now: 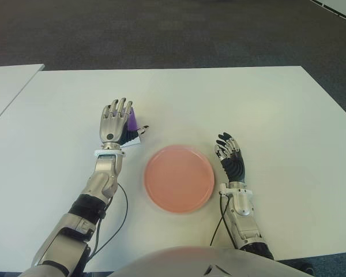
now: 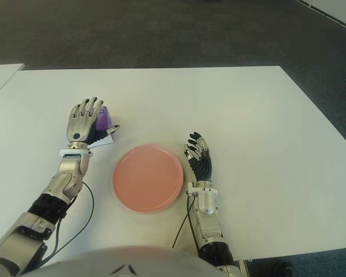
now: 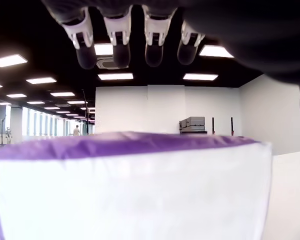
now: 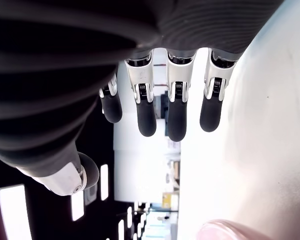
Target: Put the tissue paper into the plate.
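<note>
Nearest to the robot, the pink plate (image 1: pixel 179 179) sits flat on the white tabletop (image 1: pixel 265 104), right in the middle between the two arms. It has nothing in it, so the job is not done yet. I think it sits there so either arm can get to it easily.

At about 3 o'clock from the plate is the right robot hand (image 1: pixel 229 152). Its fingers are loose and a bit spread, and it holds nothing. It shows just beside the plate's rim and looks idle.

Farther off, at about 10 o'clock from the plate, is the left robot hand (image 1: pixel 116 120). Its fingers (image 3: pixel 119 44) point up and away, straight and open, not closed on anything. It is placed against the near side of the tissue paper (image 1: pixel 133 126), I think so it can wrap around it and pick it up. I cannot tell if the palm is touching it yet.

The tissue paper is a small soft pack. It is white on the side, with a purple band on top. It looks a little puffy, so it should squash a bit when squeezed. It sits on the tabletop, near the plate but not touching it.

Next, I think the left robot hand needs to close on the pack, lift it, and move it toward 4 o'clock, over the plate.
</note>
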Robot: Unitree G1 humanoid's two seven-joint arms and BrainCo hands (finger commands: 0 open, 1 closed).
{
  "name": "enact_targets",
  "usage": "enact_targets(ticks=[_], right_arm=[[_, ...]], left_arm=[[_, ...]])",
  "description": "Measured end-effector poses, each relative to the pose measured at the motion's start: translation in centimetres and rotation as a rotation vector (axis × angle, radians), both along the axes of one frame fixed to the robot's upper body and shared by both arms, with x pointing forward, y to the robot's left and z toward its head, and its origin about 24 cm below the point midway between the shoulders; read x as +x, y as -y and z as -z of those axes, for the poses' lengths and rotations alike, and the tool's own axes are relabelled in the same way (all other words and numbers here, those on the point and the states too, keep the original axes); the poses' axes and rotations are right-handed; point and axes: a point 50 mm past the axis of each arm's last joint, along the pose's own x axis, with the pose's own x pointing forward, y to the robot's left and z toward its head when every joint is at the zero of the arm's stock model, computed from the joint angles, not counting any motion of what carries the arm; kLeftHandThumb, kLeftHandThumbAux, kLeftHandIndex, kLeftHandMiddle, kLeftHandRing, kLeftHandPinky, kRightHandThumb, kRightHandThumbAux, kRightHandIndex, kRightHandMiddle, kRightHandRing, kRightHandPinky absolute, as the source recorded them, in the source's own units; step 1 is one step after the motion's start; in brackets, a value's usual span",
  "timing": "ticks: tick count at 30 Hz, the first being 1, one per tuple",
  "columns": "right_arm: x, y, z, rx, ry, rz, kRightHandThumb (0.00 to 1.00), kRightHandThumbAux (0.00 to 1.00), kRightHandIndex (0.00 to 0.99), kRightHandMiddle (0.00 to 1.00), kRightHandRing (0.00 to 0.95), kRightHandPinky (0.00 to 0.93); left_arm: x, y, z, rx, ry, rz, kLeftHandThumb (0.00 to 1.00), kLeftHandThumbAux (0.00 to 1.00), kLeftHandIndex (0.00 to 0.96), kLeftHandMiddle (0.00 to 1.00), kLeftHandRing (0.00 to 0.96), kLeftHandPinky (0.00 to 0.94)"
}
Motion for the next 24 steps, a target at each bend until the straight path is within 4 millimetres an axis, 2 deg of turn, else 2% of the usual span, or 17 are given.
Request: enact_targets(ticks=[24], right_arm=[[0.54,0.03,0.01,0.016,0.011,0.003,0.397,0.624,0.164,0.239,0.253,0.284]], left_arm=[[-0.14,-0.5,0.56,-0.019,-0.028,-0.017,0.278,0.231,0.001,0.0,0.0,0.0]])
